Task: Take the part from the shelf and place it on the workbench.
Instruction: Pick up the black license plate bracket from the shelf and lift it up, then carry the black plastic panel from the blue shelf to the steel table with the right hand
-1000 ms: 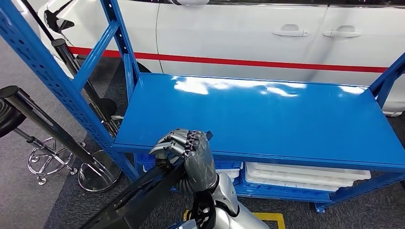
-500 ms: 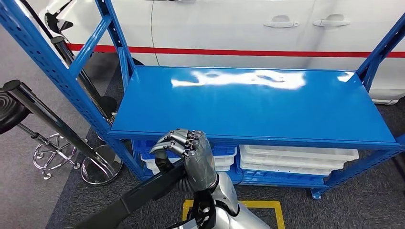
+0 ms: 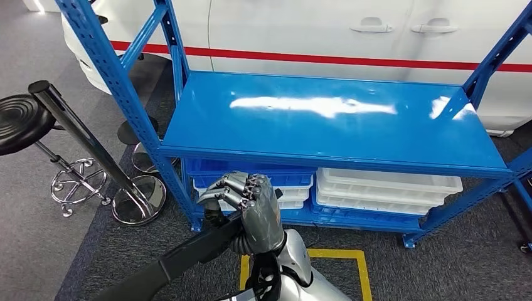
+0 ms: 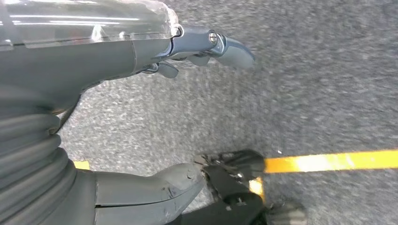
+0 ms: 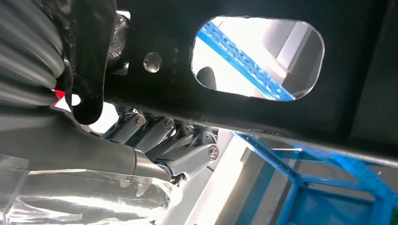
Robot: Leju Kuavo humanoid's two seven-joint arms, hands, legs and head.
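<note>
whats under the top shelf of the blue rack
Under the blue shelf sit white trays and a blue bin on a lower level. The shelf covers their insides and back parts, and the right hand hides part of the left tray.

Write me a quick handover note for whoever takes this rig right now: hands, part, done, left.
Right hand: grips the long black part in front of the blue shelf.
Left hand: holds nothing, hangs over grey carpet, fingers apart.
Done: the part is off the shelf and in hand.
Left: carry it to the workbench, set it down and let go.
</note>
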